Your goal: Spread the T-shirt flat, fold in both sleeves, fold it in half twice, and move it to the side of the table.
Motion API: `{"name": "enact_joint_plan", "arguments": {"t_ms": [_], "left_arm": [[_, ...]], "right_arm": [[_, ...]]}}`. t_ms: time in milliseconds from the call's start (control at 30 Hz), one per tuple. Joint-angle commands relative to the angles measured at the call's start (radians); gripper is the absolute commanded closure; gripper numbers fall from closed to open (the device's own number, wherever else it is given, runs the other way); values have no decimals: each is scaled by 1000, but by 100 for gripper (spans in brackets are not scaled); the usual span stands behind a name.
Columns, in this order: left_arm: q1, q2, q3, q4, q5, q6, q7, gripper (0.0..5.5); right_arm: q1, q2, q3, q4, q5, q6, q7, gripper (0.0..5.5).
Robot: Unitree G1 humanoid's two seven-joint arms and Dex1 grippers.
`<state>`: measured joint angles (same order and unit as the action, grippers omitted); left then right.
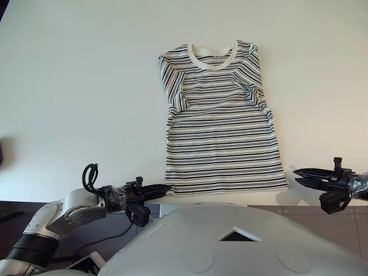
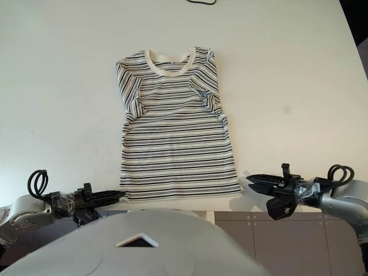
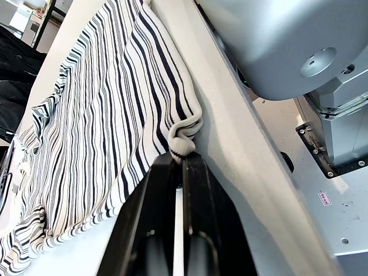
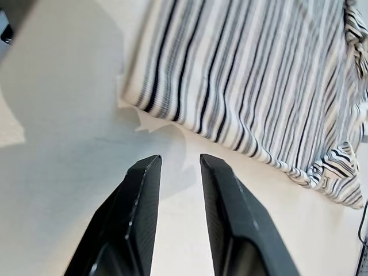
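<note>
- White, plain table (image 1: 69, 86): the largest thing here. It carries the garment at its near edge, with bare surface to the left, right and far side of the T-shirt.
- Black-and-cream striped cotton T-shirt (image 1: 221, 132): it lies flat, with its cream collar (image 1: 213, 60) at the end far from the robot and its hem (image 1: 224, 190) along the near table edge. Both sleeves (image 1: 253, 92) look tucked inward over the chest, so the outline is a narrow rectangle, a little rumpled at the shoulders.
- Black two-fingered left end effector (image 3: 183, 158): at the T-shirt's left hem corner, fingers clamped on a bunched bit of the hem.
- Black two-fingered right end effector (image 4: 180, 158): just beside the T-shirt's right hem corner and apart from the cloth, fingers parted with nothing between them.
- Step in hand, as I judge it: spreading and sleeve folds appear done. The first fold in half is being set up, with one corner secured.
- Next move: the right end effector should slide in to the right hem corner and close on it. Both should then lift the hem together and carry it evenly toward the collar, without dragging the tucked sleeves out.
</note>
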<state>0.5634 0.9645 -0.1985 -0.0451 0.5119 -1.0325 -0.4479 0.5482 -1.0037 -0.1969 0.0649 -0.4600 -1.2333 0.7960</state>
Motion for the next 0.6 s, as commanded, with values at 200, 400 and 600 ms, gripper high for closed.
{"name": "enact_joint_plan", "arguments": {"t_ms": [200, 400, 600], "left_arm": [[-24, 45, -12, 34, 31, 107, -78, 538], [-22, 54, -8, 35, 22, 113, -78, 538], [-32, 63, -1, 48, 17, 111, -74, 538]], "right_arm": [[-69, 91, 27, 29, -308, -139, -221, 428], [-69, 82, 22, 14, -386, -182, -334, 428], [-47, 49, 49, 28, -400, -159, -391, 428]]}}
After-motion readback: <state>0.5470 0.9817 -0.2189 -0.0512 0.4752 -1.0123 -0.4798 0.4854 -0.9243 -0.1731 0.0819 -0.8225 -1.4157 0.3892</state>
